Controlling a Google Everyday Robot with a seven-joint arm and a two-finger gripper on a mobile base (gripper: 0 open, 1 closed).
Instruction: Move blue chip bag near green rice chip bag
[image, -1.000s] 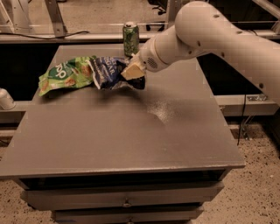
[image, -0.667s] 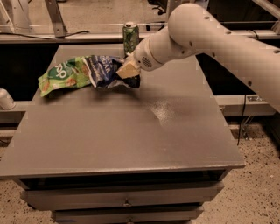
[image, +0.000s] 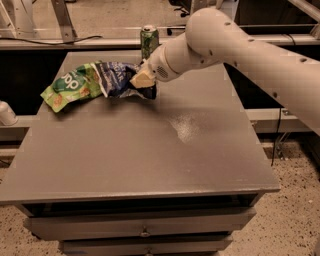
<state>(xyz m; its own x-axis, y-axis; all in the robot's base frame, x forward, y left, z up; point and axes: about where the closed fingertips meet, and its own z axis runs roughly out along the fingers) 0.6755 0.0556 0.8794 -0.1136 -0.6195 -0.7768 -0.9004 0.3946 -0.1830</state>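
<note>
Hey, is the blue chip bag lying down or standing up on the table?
Lying down: the blue chip bag is crumpled on the table, one end against the green rice chip bag; the gripper is at its other end.

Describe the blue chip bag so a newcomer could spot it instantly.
On the grey table, look at the far-left part, where two crumpled bags lie touching. The blue chip bag is the right one, dark navy with white lettering, with the gripper at its right end. Its neighbour is the bright green rice chip bag; the green can stands behind.
</note>
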